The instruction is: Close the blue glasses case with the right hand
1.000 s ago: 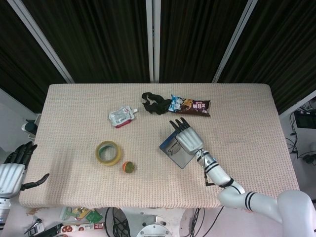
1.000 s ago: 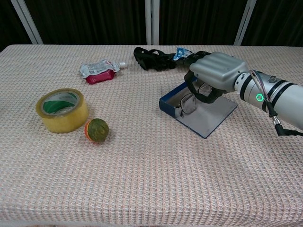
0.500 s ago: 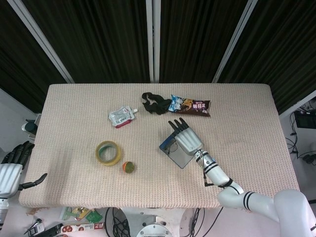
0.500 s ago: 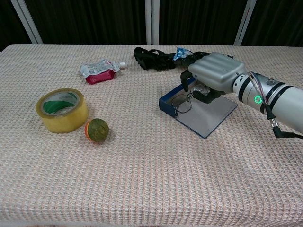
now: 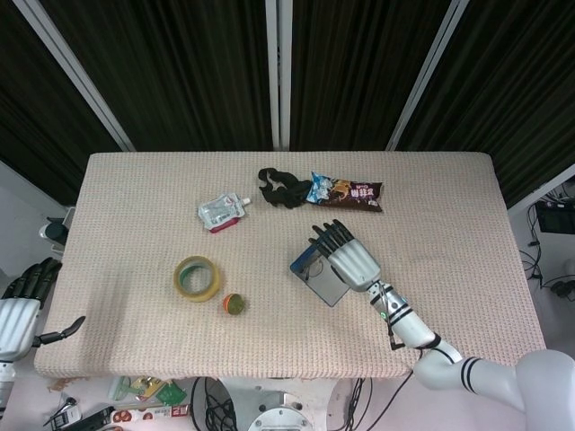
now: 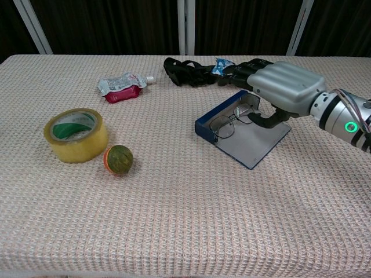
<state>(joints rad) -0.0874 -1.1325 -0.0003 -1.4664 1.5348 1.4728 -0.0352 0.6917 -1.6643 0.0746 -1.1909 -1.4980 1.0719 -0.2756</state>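
R hand [image 6: 282,87] hovers over far end of open blue glasses case [image 6: 243,132], hiding that part; fingers loosely curled, holding nothing. Case mid-table [image 5: 135,189], long axis diagonal, glasses [image 6: 226,125] inside. L hand [image 5: 22,310] at table's edge, partly cropped, fingers apart.

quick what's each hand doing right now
Left hand: open, holding nothing, off the table edge.
Right hand: open over the blue glasses case, gripping nothing.

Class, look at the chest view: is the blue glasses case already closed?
No, the glasses case lies open with the glasses showing inside.
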